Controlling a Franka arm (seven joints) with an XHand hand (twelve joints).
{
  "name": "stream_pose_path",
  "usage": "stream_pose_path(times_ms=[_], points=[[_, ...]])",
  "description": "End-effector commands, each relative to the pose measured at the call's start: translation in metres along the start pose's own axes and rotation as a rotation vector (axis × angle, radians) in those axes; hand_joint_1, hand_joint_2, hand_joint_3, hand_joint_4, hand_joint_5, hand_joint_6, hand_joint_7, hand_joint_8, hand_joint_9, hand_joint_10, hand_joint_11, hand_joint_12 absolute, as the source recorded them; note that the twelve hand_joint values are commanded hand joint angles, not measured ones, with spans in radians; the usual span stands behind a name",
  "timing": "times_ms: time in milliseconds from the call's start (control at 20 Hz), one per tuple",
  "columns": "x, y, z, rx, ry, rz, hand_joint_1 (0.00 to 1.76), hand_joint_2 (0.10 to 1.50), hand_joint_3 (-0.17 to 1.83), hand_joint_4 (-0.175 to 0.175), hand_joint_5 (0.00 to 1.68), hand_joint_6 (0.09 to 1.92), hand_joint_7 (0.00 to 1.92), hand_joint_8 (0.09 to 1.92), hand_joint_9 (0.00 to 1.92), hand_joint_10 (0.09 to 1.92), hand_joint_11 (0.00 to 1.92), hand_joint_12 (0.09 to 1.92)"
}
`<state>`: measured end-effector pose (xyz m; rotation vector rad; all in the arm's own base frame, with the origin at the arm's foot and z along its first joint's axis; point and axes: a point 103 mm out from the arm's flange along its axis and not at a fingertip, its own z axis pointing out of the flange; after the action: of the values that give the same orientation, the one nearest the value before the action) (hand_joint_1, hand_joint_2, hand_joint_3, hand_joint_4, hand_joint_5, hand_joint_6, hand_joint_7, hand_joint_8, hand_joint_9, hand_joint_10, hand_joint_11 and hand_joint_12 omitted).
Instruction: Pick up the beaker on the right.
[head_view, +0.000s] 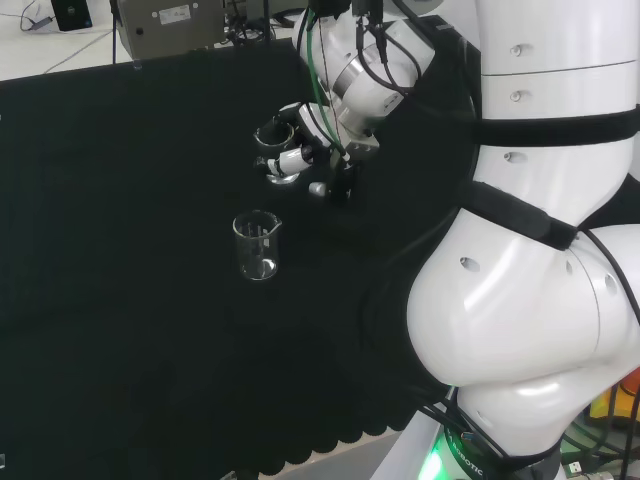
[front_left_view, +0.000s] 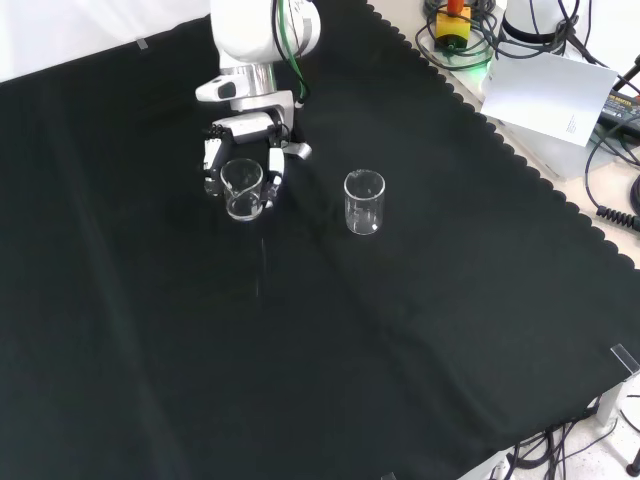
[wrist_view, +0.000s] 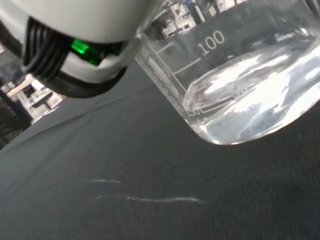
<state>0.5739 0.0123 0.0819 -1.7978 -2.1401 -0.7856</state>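
Black cloth covers the desk (front_left_view: 420, 330), scalloped edge along its near side in the head view. Two clear glass beakers on it. In the front view one beaker (front_left_view: 243, 189) sits at the robot hand (front_left_view: 240, 130), and a second beaker (front_left_view: 364, 202) stands free to its right, well apart from the fingers, upright on the cloth.

Robot hand comes down from the top of the front view under the white arm link (front_left_view: 262, 25). Its fingers (front_left_view: 212, 160) curl down on either side of the left beaker and wrap round its upper wall, thumb side toward the view's right; the glass sits between them, touching. In the head view the robot hand (head_view: 290, 150) is curled near the arm's wrist with the held beaker's rim (head_view: 272, 132) just visible among the fingers, and the free beaker (head_view: 257, 245) stands nearer the camera, below it in that view, clear of it.

Wrist view: held beaker (wrist_view: 235, 80) close up, tilted, its rounded base lifted off the cloth (wrist_view: 125, 200), graduation marks on the wall. It holds clear liquid.
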Motion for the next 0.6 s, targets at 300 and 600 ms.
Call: stream_pose_path(times_ms=[300,600], points=[[0.020,-0.010,-0.090,0.315,-0.086,-0.122,1.33,0.62,0.60,-0.175,1.49,0.19,1.57,0.10,1.79,0.09,1.52,0.56],[0.029,-0.048,-0.113,0.323,-0.108,-0.101,1.33,0.60,0.63,-0.175,1.50,0.17,1.59,0.09,1.81,0.09,1.53,0.55]])
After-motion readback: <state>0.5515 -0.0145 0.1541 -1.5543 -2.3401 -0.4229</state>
